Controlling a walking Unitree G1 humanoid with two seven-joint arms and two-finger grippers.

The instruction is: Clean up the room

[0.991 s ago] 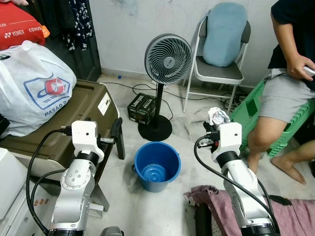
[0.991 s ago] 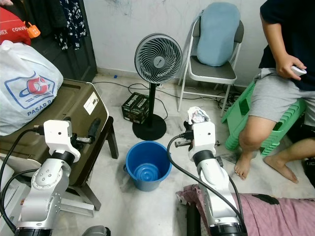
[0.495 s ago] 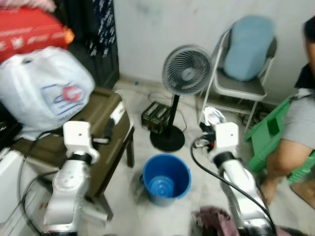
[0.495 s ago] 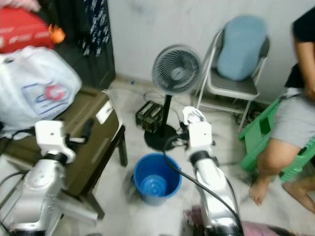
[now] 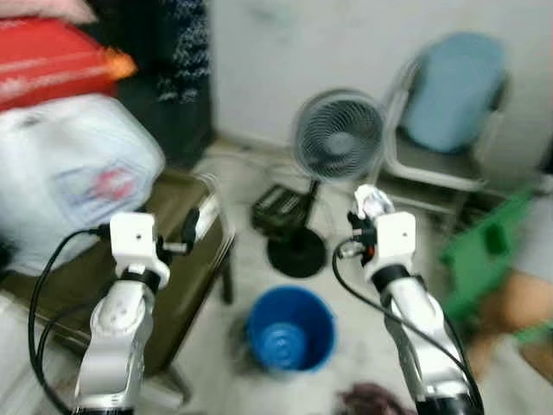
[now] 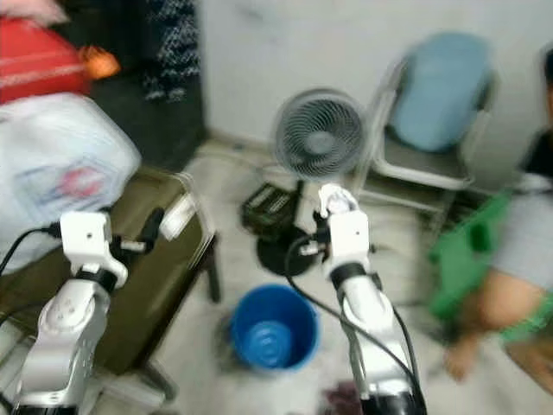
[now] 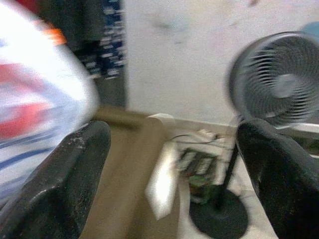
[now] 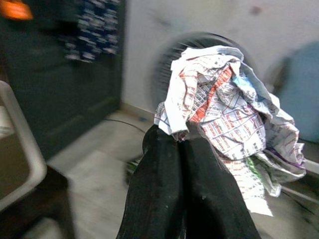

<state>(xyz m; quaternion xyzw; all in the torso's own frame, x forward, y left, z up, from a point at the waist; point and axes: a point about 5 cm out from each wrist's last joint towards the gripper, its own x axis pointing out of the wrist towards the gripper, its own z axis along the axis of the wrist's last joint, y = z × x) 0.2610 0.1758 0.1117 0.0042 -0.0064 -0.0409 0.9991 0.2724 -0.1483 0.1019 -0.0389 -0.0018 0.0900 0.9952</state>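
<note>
- Two arms were up before the robot; the view was blurred.
- A round blue plastic bucket (image 5: 289, 331) stood on the pale floor at 6 o'clock from the fan (image 5: 339, 138).
- The left tool (image 7: 169, 164) gaped wide and empty over a brown case (image 5: 177, 251).
- The right tool (image 8: 182, 149) pinched crumpled printed newspaper (image 8: 227, 114), soft and springy, at 1 o'clock from the bucket.
- Likely best: bring the wad right over the bucket's mouth before letting go.

Head views motion-blurred: print on white bag (image 5: 73, 186) unreadable, person (image 6: 510, 285) at right edge just a smear, cut off. Crumpled newspaper (image 8: 227, 119) hides right end effector (image 8: 187, 144) fingertips. Left wrist view: fan (image 7: 279, 82) blurred, cut by frame edge.
</note>
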